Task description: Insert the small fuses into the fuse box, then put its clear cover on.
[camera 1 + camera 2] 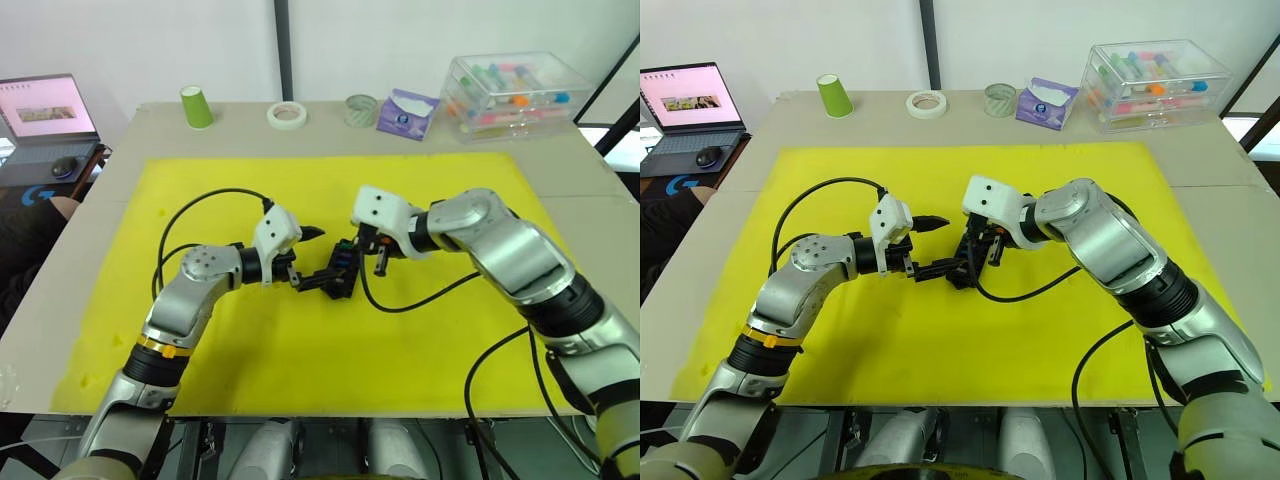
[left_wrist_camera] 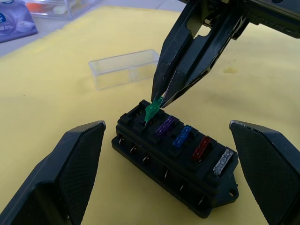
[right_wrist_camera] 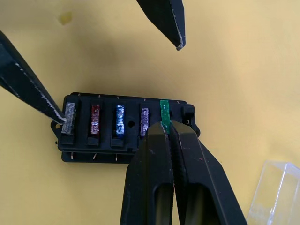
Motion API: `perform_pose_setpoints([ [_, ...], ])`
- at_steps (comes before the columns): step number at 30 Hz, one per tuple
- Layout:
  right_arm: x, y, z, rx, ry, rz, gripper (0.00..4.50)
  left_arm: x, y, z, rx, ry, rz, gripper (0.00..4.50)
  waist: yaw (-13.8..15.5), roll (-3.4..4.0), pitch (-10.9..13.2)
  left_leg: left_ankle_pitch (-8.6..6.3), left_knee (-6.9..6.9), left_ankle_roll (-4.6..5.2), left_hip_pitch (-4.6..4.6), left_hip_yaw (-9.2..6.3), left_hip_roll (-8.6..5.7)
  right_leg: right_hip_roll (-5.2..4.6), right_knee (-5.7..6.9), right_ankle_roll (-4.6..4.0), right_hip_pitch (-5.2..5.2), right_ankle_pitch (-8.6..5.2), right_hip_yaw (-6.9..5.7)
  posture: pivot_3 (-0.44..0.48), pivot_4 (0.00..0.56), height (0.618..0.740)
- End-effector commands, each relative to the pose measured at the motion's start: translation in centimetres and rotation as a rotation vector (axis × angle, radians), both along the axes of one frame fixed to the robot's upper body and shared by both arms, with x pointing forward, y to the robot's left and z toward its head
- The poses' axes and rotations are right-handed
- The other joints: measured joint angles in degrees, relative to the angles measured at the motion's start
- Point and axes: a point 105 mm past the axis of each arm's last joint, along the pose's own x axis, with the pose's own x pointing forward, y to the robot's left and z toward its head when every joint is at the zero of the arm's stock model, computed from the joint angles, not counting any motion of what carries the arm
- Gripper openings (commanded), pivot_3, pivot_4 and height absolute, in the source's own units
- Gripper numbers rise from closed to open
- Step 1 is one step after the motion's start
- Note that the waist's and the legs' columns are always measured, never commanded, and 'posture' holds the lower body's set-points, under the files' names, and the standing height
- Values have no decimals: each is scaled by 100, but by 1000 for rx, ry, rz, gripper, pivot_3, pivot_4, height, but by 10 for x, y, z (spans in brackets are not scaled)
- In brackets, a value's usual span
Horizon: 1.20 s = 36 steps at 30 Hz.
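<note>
The black fuse box (image 2: 176, 164) sits mid-surface on the yellow mat (image 1: 300, 370). The right tool (image 2: 161, 101) pinches a green fuse (image 2: 152, 111), tilted over a slot beside four seated fuses. The left tool (image 2: 168, 178) is spread wide around the box. A tilted push could jam the fuse or shift the box. The clear cover (image 2: 124, 69) lies just beyond the box.

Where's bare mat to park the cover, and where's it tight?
Bare yellow mat lies open toward the robot, between the two arms, and along the far strip before the cup and tape. Crowded: the centre, where the left claw brackets the fuse box and the right claw pinches the green fuse.
</note>
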Motion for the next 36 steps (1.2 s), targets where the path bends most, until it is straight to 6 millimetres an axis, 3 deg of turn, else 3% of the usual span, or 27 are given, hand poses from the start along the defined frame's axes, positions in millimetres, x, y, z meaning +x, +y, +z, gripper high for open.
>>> perform_pose_setpoints([
  [1, 1, 1, 4, 6, -31, 4, 0, 0, -4, 11, -12, -45, -12, 4449, 1, 0, 0, 0, 0, 0, 0, 0, 0, 0, 0, 0, 0, 0, 0, 0, 150, 740],
  [19, 7, 1, 6, 44, -24, -27, 0, -2, -3, 9, -9, -38, -11, 4449, -7, 0, 0, 0, 0, 0, 0, 0, 0, 0, 0, 0, 0, 0, -2, 0, 150, 740],
  [26, -1, 4, 17, 51, -21, 6, 0, -2, -3, 9, -8, -36, -11, 4449, -4, 0, 0, 0, 0, 0, 0, 0, 0, 0, 0, 0, 0, 0, -2, 0, 150, 740],
  [36, 5, 2, 21, 41, -50, -1, 0, -2, -3, 9, -8, -38, -13, 4449, -2, 0, 0, 0, 1, 0, 0, 0, 0, 0, 0, 0, 0, 0, -2, 0, 150, 740],
])
